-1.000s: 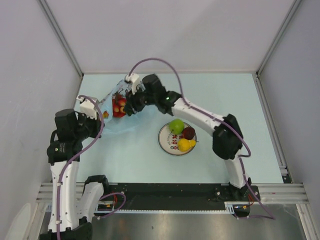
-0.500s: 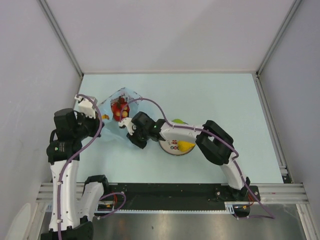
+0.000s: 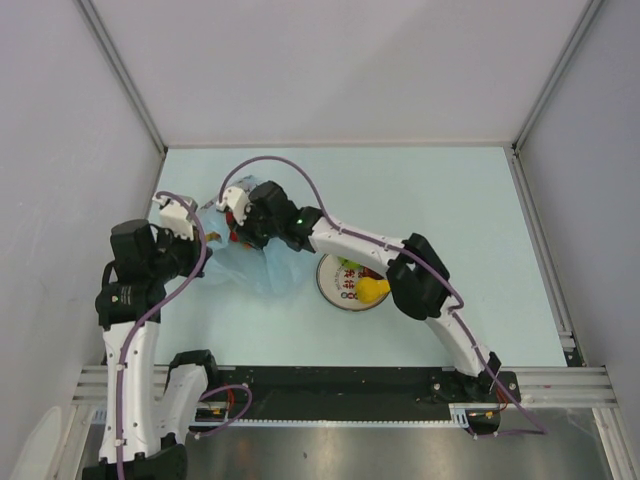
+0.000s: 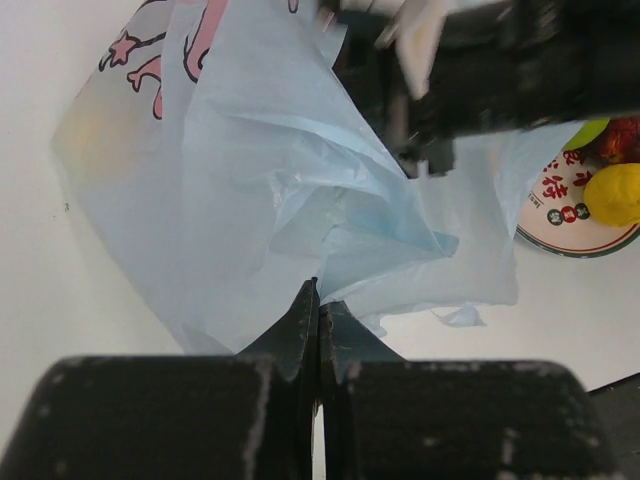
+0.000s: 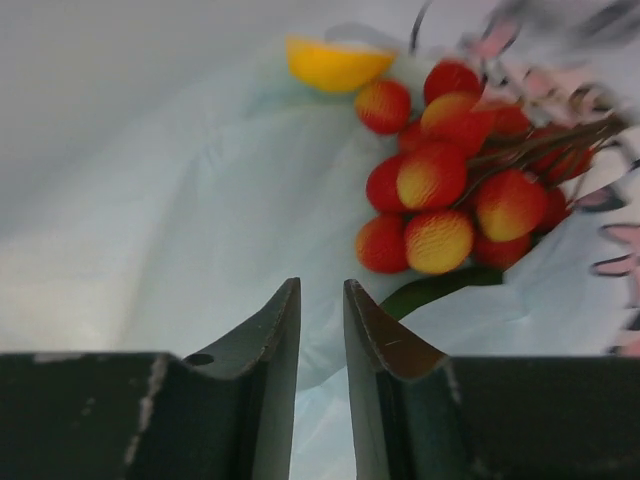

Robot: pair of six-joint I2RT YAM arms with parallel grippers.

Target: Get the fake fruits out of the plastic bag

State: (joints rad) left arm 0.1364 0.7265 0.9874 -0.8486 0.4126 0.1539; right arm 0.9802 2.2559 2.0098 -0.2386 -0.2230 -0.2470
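fig: l claw point(image 4: 318, 300) pinches thin, slippery bag point(image 4: 250, 200) | r claw point(image 5: 322, 300) part-spread, empty | berries point(image 5: 440, 200) prob. light, hard: take at stems point(image 5: 540, 138)

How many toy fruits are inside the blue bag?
2 show: a cluster of red-yellow plastic berries, and a yellow-orange plastic piece beyond it. The crinkly light-blue plastic bag may hide more.
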